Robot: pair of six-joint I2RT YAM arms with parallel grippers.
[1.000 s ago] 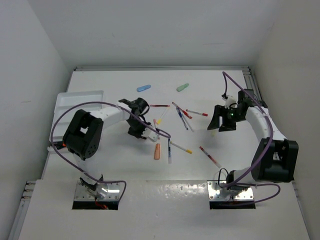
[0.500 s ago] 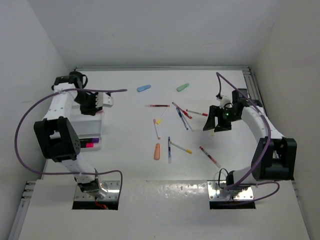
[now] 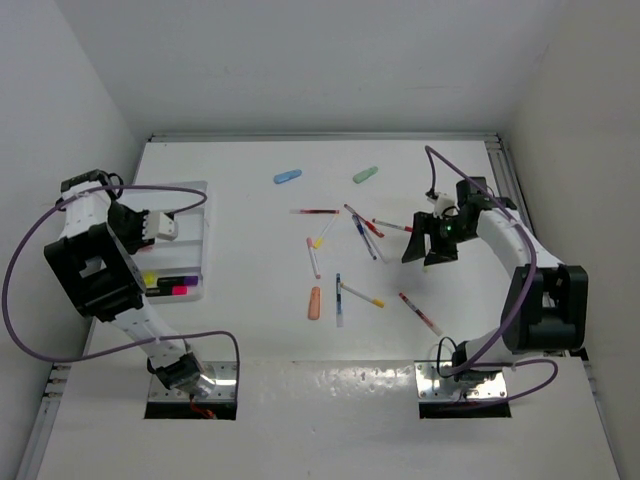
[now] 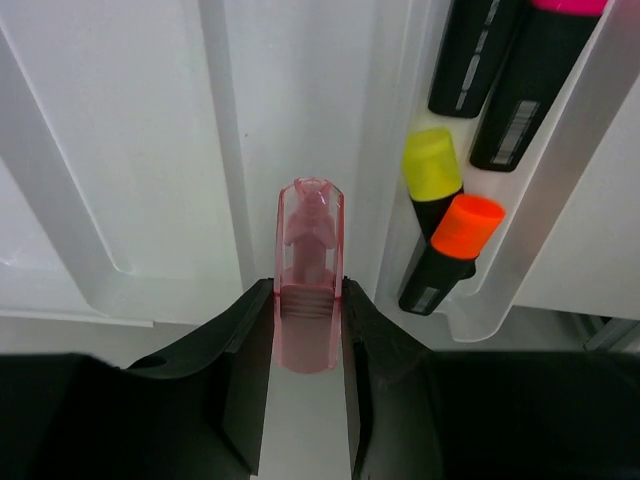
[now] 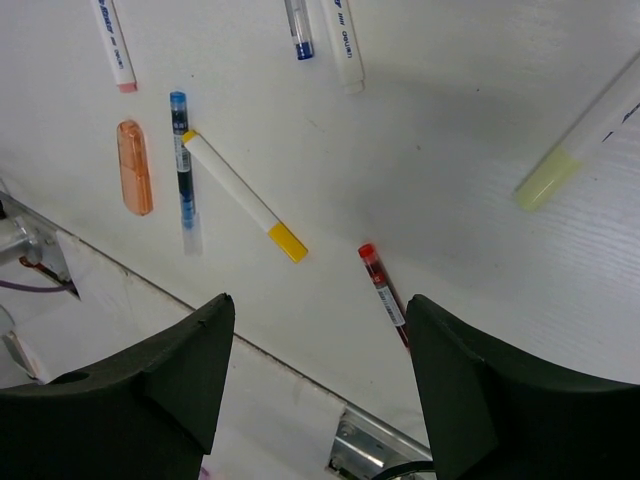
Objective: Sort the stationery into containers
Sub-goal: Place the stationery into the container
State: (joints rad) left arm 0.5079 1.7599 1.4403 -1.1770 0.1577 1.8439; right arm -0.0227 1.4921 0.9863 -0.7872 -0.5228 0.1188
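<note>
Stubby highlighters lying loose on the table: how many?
3: blue highlighter and green highlighter near the far edge, orange highlighter in the middle. Others may be hidden.

White divided tray [image 3: 192, 215] at nine o'clock holds black highlighters [image 4: 470, 60]. A translucent pink highlighter [image 4: 308, 290] is held above it. Thin pens [image 3: 361, 294] and an orange highlighter [image 3: 314, 303] lie scattered mid-table, with a blue highlighter [image 3: 287, 177] and a green highlighter [image 3: 365, 174] towards twelve.

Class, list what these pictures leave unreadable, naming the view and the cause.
Left wrist: pink translucent piece, lower end buried in the left claw.
Left wrist: pink-capped highlighter, cut by the top edge.
Right wrist: pale-yellow-tipped pen, cut by the right edge.
Top external: lettering on scattered pens, too small.
</note>
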